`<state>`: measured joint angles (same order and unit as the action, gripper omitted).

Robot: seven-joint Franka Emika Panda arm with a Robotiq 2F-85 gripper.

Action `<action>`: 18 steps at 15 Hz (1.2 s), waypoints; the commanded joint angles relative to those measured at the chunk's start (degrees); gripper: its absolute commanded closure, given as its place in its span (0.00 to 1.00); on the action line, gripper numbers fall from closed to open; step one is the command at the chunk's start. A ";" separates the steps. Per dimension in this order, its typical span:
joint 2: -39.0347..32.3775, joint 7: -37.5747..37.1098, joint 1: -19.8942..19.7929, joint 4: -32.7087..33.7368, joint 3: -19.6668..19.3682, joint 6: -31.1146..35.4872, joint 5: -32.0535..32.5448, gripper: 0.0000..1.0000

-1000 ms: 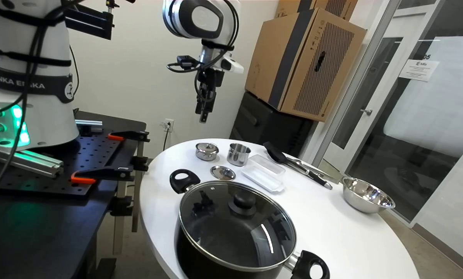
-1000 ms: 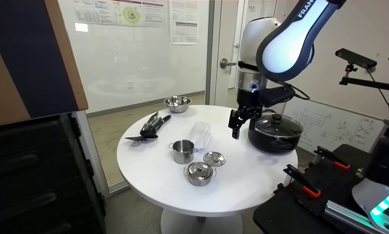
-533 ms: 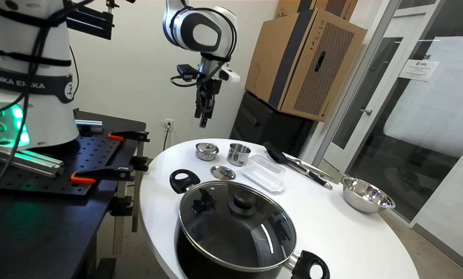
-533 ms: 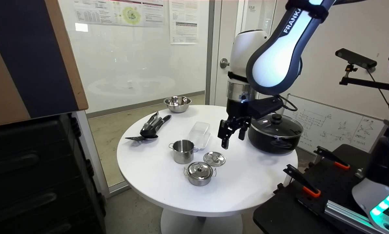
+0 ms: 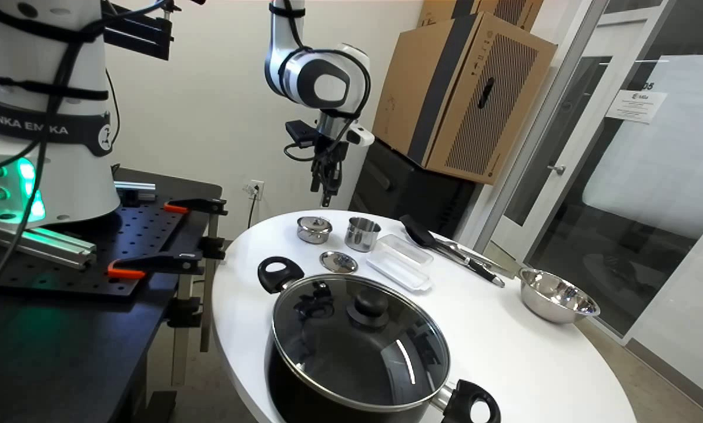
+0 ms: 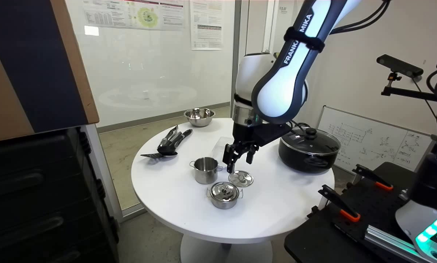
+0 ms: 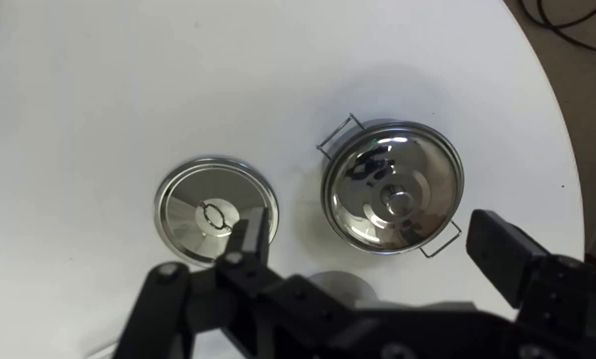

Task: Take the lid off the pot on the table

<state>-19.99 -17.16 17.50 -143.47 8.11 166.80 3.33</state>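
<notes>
On the white round table (image 6: 277,208) stands a small steel pot (image 6: 224,203) with wire handles and a shiny knobbed lid (image 6: 224,191) on it. In the wrist view its lid (image 7: 392,189) shows right of centre. A large black pot (image 6: 306,159) with a glass lid (image 6: 315,140) on it stands nearer the robot base; its glass lid (image 5: 351,346) also shows in an exterior view. My gripper (image 6: 240,166) is open and empty above the table, higher than the small pot. In the wrist view the gripper (image 7: 370,219) has its fingers wide apart, with the small pot between and beyond them.
A loose steel lid (image 7: 208,199) lies beside the small pot. An open steel pot (image 6: 206,172), a clear container (image 5: 401,267), black utensils (image 6: 171,142) and a steel bowl (image 5: 557,296) stand farther off. A black workbench (image 5: 151,247) with clamps adjoins the table.
My arm has moved down and away from the large black pot, over the small steel pot and the loose lid. The gripper stays open. The objects on the table have not moved.
</notes>
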 commanded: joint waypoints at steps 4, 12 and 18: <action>-13.84 -0.68 5.58 13.03 -3.04 -0.26 -0.65 0.00; -15.86 0.15 7.26 15.62 -1.87 -0.31 -2.49 0.00; -12.52 -0.07 6.95 12.06 -1.56 0.04 -3.57 0.00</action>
<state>-35.53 -17.17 24.52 -128.54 6.39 166.76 1.12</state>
